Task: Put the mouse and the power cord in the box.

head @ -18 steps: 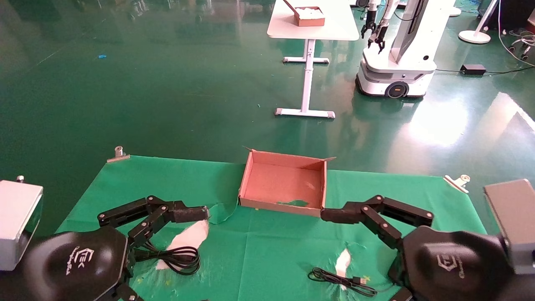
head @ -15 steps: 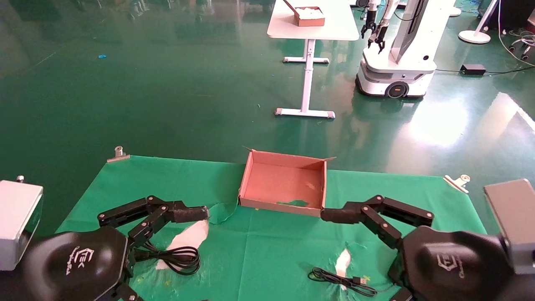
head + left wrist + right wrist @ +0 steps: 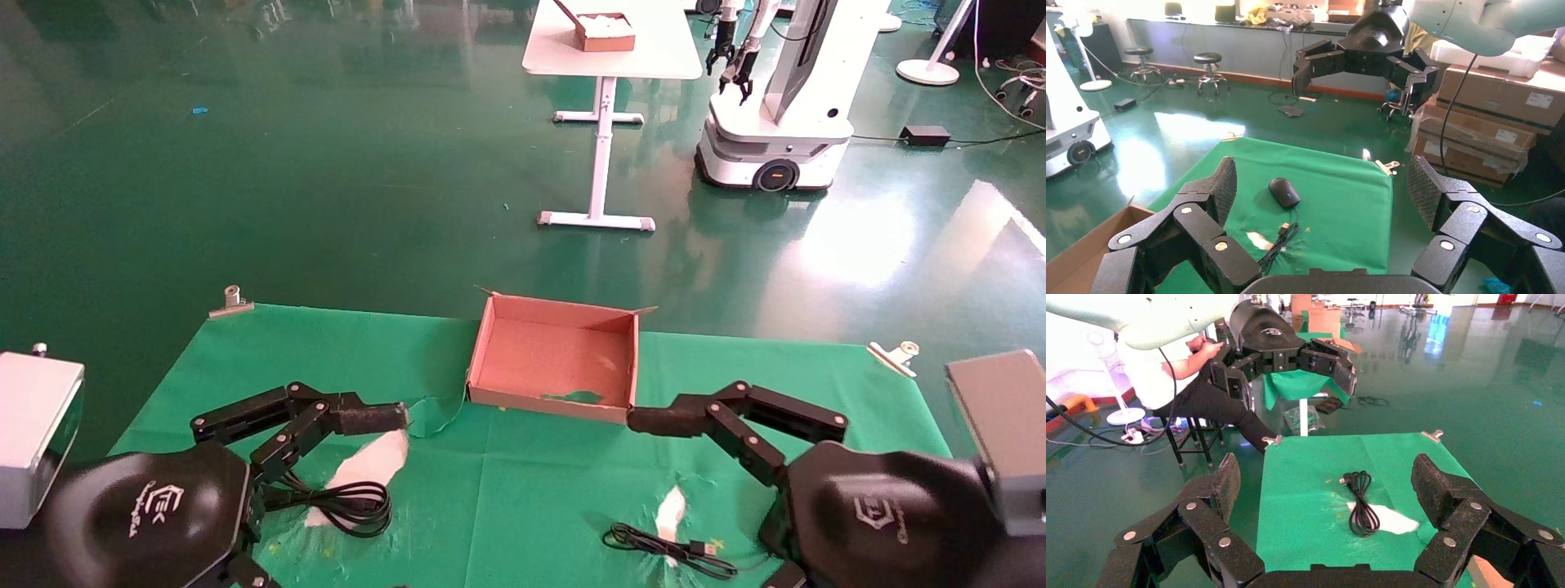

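The brown cardboard box (image 3: 490, 343) stands open and empty at the far middle of the green cloth. Under my left arm the looped black power cord (image 3: 347, 502) (image 3: 1361, 502) lies on a white patch of the cloth. The black mouse (image 3: 1284, 192) sits near the cloth's right side, hidden by my right arm in the head view; its thin cable with the USB plug (image 3: 670, 551) trails toward the front edge. My left gripper (image 3: 384, 418) (image 3: 1322, 187) hovers open left of the box's near corner. My right gripper (image 3: 650, 420) (image 3: 1327, 478) hovers open at its right near corner. Neither holds anything.
Metal clips (image 3: 231, 300) (image 3: 895, 354) pin the cloth's far corners. Beyond the table lies a green floor with a white table (image 3: 654, 57) carrying a smaller brown box (image 3: 609, 33), and another robot (image 3: 776, 122). Stacked cartons (image 3: 1486, 122) stand off to the right.
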